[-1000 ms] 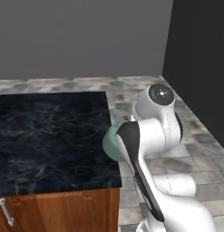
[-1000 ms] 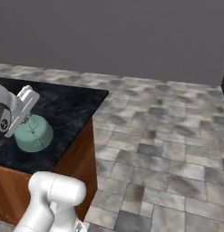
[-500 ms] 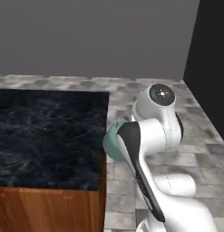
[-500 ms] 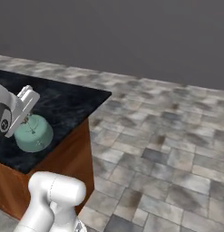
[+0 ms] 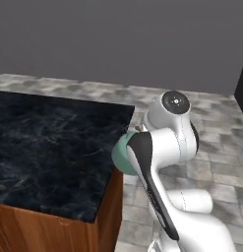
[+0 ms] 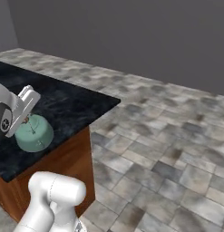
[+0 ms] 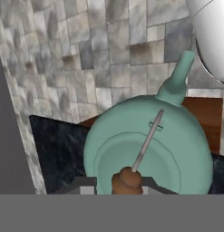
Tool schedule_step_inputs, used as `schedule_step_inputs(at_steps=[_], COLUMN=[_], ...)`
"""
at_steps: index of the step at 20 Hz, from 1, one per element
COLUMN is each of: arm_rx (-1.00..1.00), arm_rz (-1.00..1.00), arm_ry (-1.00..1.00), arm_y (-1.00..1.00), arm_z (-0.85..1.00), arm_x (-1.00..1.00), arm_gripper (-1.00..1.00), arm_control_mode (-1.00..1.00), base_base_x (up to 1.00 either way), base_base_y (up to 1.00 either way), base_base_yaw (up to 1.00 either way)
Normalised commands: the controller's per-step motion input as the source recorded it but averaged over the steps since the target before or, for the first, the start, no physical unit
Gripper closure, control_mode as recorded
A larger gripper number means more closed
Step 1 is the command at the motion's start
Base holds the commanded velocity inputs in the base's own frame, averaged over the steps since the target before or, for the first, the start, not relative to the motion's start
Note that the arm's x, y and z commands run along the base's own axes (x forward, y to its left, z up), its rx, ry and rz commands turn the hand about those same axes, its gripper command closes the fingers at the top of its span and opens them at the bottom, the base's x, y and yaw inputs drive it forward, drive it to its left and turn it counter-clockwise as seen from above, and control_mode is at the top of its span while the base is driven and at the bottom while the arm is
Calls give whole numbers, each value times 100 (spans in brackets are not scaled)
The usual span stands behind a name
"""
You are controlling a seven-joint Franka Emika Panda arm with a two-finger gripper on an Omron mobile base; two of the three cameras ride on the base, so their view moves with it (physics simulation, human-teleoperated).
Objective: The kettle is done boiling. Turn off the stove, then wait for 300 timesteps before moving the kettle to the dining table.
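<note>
Kettle (image 7: 147, 145): squat, rounded, matte teal body, short spout, thin arched brown handle. Dining table (image 5: 49, 147): glossy black marbled slab, reddish wood base. Gripper (image 6: 28, 118): clamped tight on the handle.

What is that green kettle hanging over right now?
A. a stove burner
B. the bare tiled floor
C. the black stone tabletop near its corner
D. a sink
C. In the right base view the kettle sits over the dark marbled top of the dining table, close to its corner, with the gripper at its handle.
</note>
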Motion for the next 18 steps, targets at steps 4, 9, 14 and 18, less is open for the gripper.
schedule_step_inputs(at_steps=[4, 9, 14, 18], arm_rx=[0, 0, 0, 0], arm_rz=[0, 0, 0, 0], arm_ry=[0, 0, 0, 0], arm_y=[0, 0, 0, 0], arm_z=[0, 0, 0, 0], arm_x=[0, 0, 0, 0], arm_gripper=[100, 100, 100, 100], arm_control_mode=[100, 100, 100, 100], base_base_x=[43, 40, 38, 36], base_base_y=[-51, -49, -49, -49], base_base_yaw=[37, 38, 38, 38])
